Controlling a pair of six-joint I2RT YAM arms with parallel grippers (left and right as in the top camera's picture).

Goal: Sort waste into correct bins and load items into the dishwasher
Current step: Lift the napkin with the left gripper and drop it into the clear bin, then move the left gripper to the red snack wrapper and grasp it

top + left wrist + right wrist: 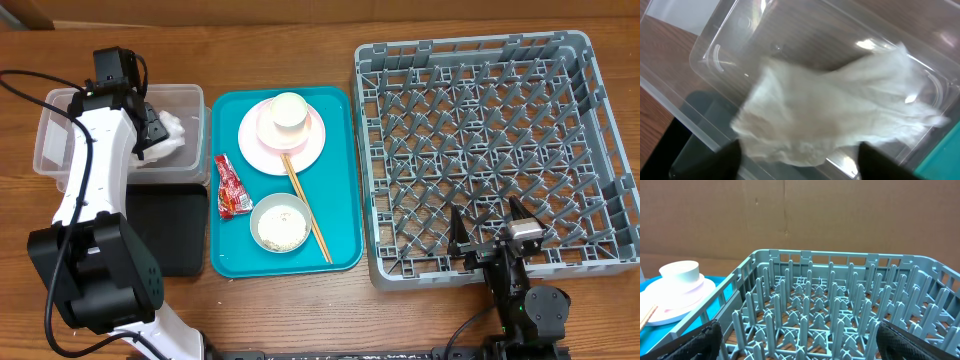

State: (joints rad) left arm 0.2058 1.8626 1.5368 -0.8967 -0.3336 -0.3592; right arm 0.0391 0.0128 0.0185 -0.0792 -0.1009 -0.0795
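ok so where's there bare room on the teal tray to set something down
Bare teal tray shows in the strip right of the chopsticks, and in the near-left corner below the red wrapper, beside the bowl. The black tray looks bare too. Crowded: the tray's far end, under the pink plate and cream cup.

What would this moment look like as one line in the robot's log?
left hand: open over clear tub | napkin: inside tub | right hand: open, empty, at rack

Left claw (800,147) and right claw (797,330) both gape wide.
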